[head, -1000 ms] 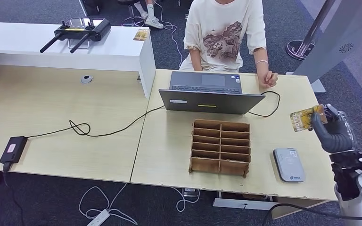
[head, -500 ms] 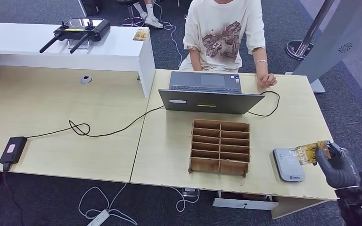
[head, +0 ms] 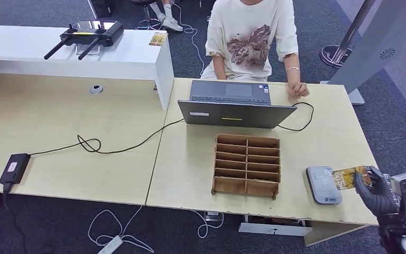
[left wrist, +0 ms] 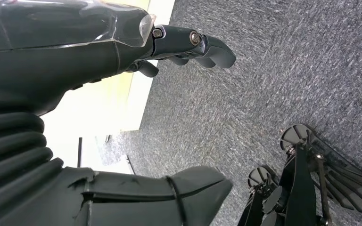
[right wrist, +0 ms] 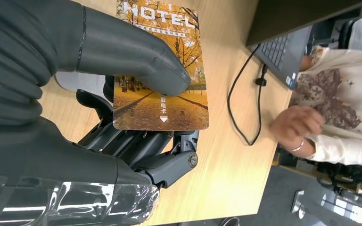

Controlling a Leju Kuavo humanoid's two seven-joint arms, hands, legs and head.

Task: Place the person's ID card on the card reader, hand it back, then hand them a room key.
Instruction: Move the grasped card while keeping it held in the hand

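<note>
While the right hand (head: 376, 186) pinches the card (head: 352, 177) just beside the card reader (head: 323, 184), it should lower flat onto the reader's face; the left hand (left wrist: 188, 44) hangs empty, fingers loosely apart.

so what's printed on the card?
Golden autumn trees, white "HOTEL" lettering on the card; right wrist view.

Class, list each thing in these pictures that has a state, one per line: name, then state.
card: pinched in the right hand, just beside the card reader, not flat on it.
card reader: lying flat on the desk.
laptop: lid open, cable plugged in.
wooden organiser: slots empty.
left hand: holds nothing, fingers apart.
</note>
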